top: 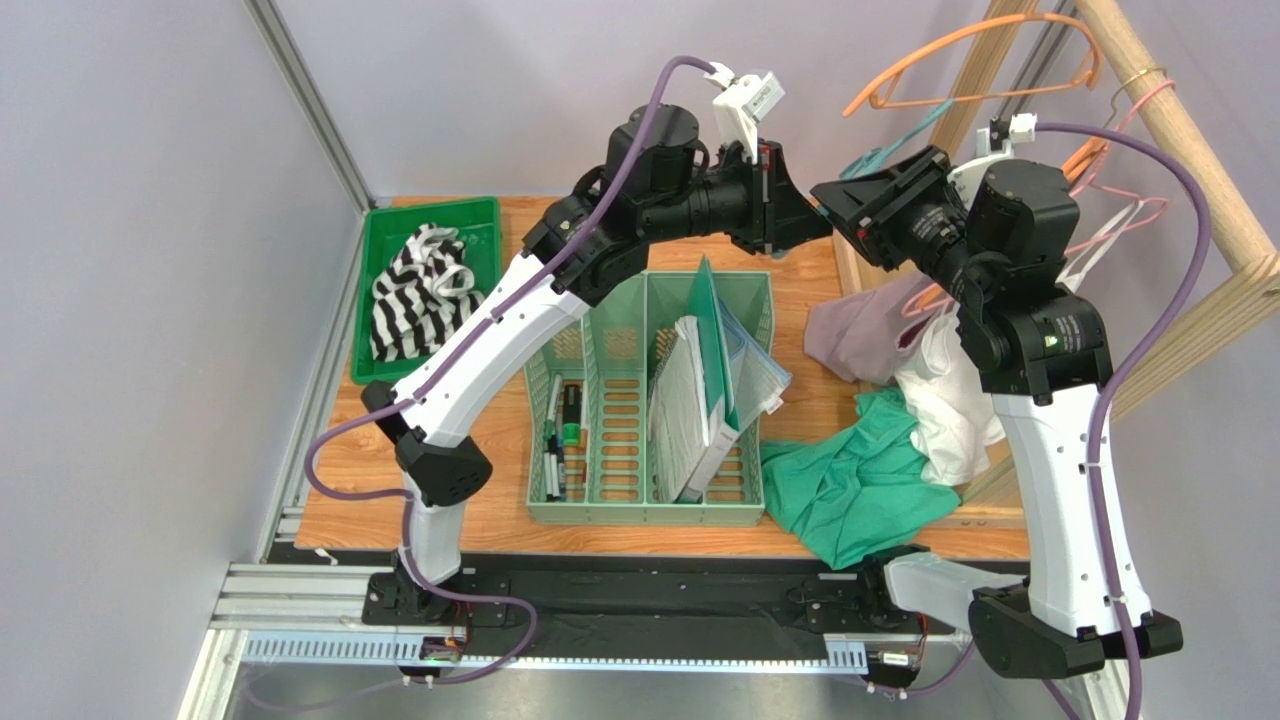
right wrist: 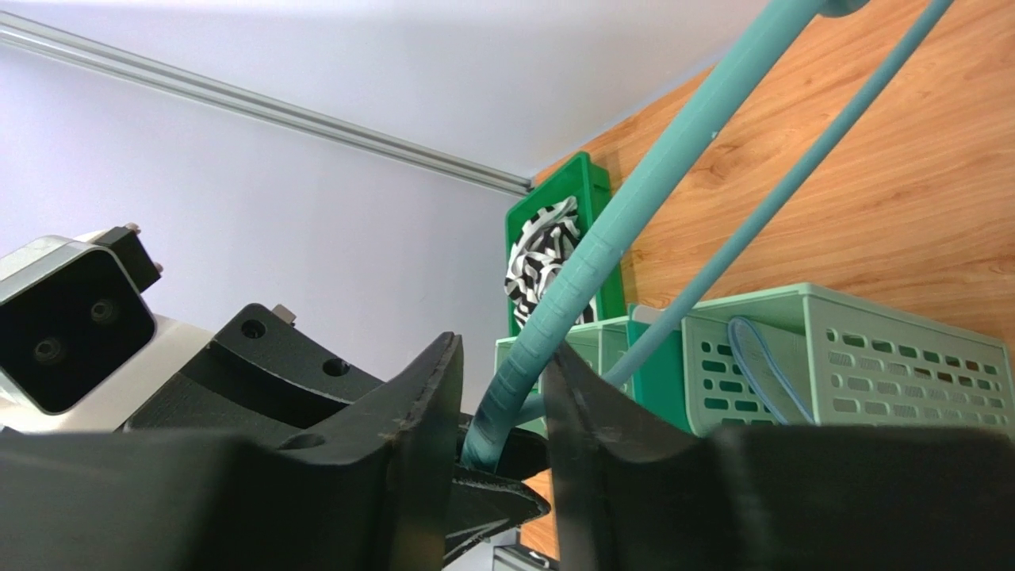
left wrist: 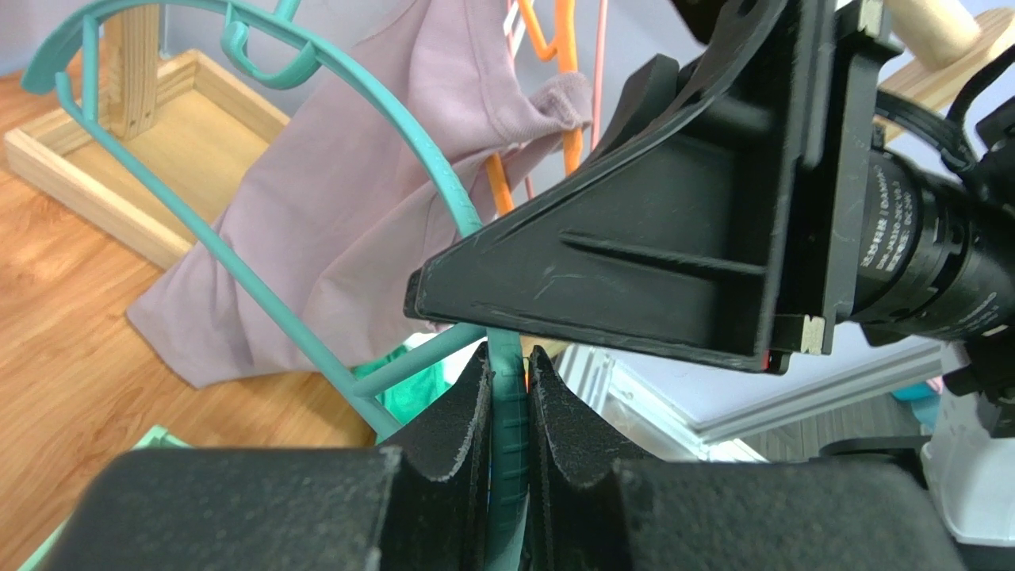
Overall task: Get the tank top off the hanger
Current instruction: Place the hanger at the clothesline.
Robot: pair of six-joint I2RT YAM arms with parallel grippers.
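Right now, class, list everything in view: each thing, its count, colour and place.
teal hanger: one, teal, up between both claws
tank top: one, mauve, by rack
orange hanger: at least two, orange, on rack
pink hanger: at least one, pink, on rack
rack: one, wood, table's right
green cloth: one, green, right of organiser
white cloth: one, white, beside green cloth
bin: one, green, table's far left
striped cloth: one, black-white, in bin
organiser: one, mint, table centre
folders: several, pale, in organiser
pens: few, dark, organiser's left slot
table: one, wood
left claw: one, black, shut on teal hanger
right claw: one, black, around teal hanger, grip unclear
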